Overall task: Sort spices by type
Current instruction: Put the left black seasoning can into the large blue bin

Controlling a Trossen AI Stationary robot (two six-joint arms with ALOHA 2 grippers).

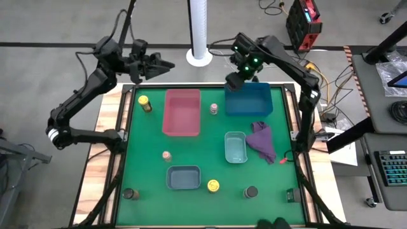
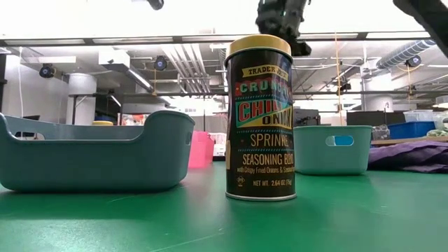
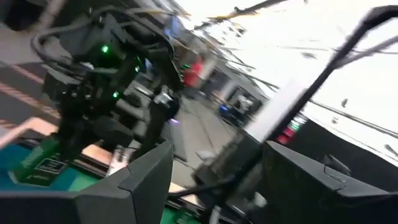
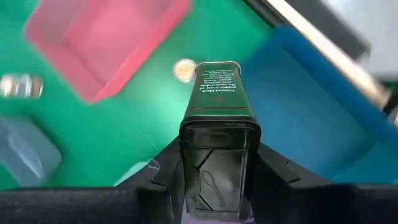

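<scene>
We see the right gripper (image 1: 236,79) raised over the far left corner of the blue tray (image 1: 249,102), its fingers clamped on a slim dark rectangular jar (image 4: 217,106); the right wrist view shows the jar held between both fingers above the green mat (image 1: 197,149), at the blue tray's edge. The left gripper (image 1: 166,65) hangs beyond the table's far edge, left of the white post (image 1: 200,28); its fingers stand apart with nothing between them.

On the mat we find:
- one yellow-lidded jar (image 1: 145,103) at far left, beside the pink tray (image 1: 182,112);
- a second yellow-lidded jar (image 1: 213,186) near the front, just right of the grey tray (image 1: 184,178);
- one tiny pinkish-tan jar (image 1: 213,109) between the pink and blue trays;
- another pinkish-tan jar (image 1: 166,156) just beyond the grey tray;
- two round dark-lidded jars, one at near left (image 1: 129,193) and one at near right (image 1: 251,192).

A purple cloth (image 1: 262,141) lies touching the small teal tray (image 1: 236,147).
</scene>
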